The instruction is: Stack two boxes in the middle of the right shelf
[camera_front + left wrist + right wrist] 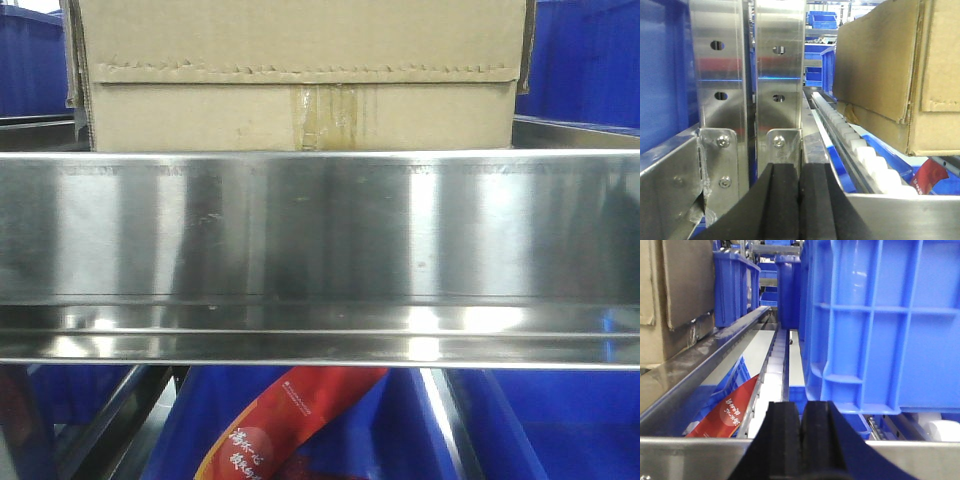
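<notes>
One box [300, 75] sits on the shelf [320, 220] at twelve o'clock. Both claws, left [800, 210] and right [801, 445], are pressed together and hold nothing. The box could tip if a claw bumps it.

Blue bins [880, 325], red packet [290, 425]

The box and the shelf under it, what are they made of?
The box looks like plain brown corrugated cardboard: matte, wrinkled, with a jagged flap seam and a strip of brownish tape. The shelf looks like polished stainless steel, since its wide front lip is shiny and mirrors the lights.
</notes>
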Controlling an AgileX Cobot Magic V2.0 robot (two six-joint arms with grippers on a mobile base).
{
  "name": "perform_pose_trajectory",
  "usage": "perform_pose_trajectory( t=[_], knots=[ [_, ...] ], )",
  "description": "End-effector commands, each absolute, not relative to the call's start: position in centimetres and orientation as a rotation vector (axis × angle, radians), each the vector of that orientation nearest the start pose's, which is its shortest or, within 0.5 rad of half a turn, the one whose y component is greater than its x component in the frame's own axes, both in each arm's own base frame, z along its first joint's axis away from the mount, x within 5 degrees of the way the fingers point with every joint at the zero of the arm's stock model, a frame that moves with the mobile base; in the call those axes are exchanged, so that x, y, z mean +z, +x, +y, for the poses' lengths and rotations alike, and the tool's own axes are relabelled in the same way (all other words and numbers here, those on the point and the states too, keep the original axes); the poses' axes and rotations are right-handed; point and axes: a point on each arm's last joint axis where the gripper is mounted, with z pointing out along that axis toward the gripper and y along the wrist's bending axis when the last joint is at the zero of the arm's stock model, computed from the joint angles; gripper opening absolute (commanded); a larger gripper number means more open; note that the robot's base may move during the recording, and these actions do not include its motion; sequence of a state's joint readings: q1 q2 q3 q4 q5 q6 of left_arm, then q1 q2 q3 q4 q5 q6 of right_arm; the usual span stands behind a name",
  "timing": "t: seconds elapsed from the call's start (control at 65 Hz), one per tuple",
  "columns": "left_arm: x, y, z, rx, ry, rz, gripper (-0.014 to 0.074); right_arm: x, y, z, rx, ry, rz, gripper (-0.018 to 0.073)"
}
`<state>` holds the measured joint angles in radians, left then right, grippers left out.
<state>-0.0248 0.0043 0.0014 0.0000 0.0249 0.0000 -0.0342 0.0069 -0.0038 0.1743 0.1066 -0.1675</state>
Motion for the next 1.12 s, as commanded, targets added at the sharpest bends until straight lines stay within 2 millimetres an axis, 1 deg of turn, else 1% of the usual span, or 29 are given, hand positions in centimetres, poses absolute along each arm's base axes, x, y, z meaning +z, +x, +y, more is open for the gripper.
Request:
perform_pose_trajectory(
  t=[0.0,0.169,1.107],
  knots=[
    [21.24,5.62,-0.13,-0.018,0.017,1.492,-0.0111,20.76,5.64,-0.12,-0.022,0.023,1.545,-0.0155],
    [21.24,5.62,-0.13,-0.018,0.017,1.492,-0.0111,20.95,5.64,-0.15,-0.024,0.025,1.524,-0.0155],
    [21.24,5.62,-0.13,-0.018,0.017,1.492,-0.0111,20.95,5.64,-0.15,-0.024,0.025,1.524,-0.0155]
  ],
)
